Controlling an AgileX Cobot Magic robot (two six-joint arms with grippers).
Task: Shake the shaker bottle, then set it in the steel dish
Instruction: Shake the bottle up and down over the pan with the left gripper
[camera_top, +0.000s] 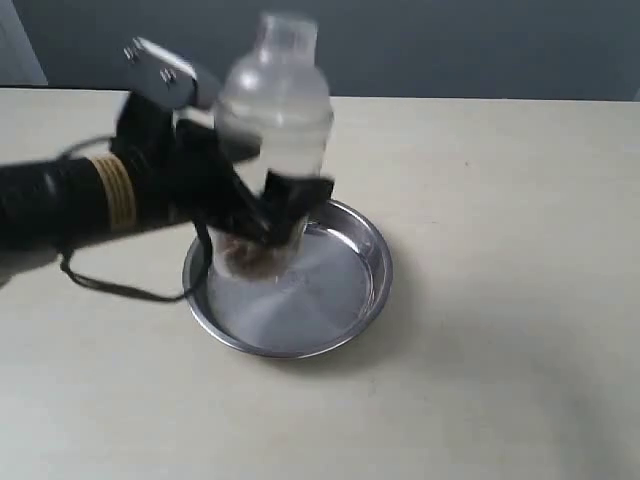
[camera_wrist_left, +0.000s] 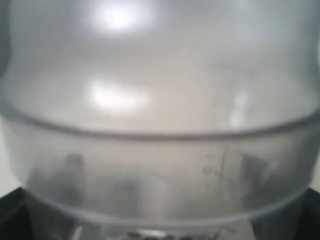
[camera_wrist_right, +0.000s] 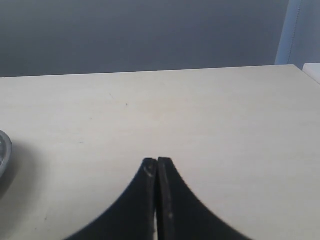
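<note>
Black left gripper (camera_top: 278, 210) is clamped around the lower body of the shaker bottle (camera_top: 275, 110), one dark finger (camera_top: 302, 193) being seen across its front wall. The bottle is held roughly upright over the left part of the steel dish (camera_top: 368, 292); whether its base touches the pan floor cannot be told, as the bottle is smeared by blur. Clear plastic is noted for the body, frosted plastic for the domed top, with a small round cap (camera_top: 288, 30) above. Small brown pellets (camera_top: 245, 256) are gathered at the bottom.

In the left wrist view the bottle (camera_wrist_left: 160, 125) fills nearly the whole picture: a cloudy dome, a ridge line where dome meets body, glare spots. A faint moulded mark (camera_wrist_left: 207, 170) is seen on the wall, too blurred to be read.

A black arm (camera_top: 50, 205) is extended from the left, ringed by a gold striped band (camera_top: 115, 190); no print can be read on it. A silver bracket (camera_top: 160, 65) is mounted above the wrist, and a thin black cable (camera_top: 100, 285) is hung in a loop from the arm.

The dish is round, shallow, shiny, flat-bottomed, with a low sloped rim.

The right gripper (camera_wrist_right: 157, 163) is kept well apart from the dish, its curved black fingertips pressed together on nothing, above the pale matte tabletop (camera_wrist_right: 200, 110). A sliver of the dish rim (camera_wrist_right: 3, 150) is seen at that picture's edge. A grey wall (camera_wrist_right: 150, 35) is behind.
</note>
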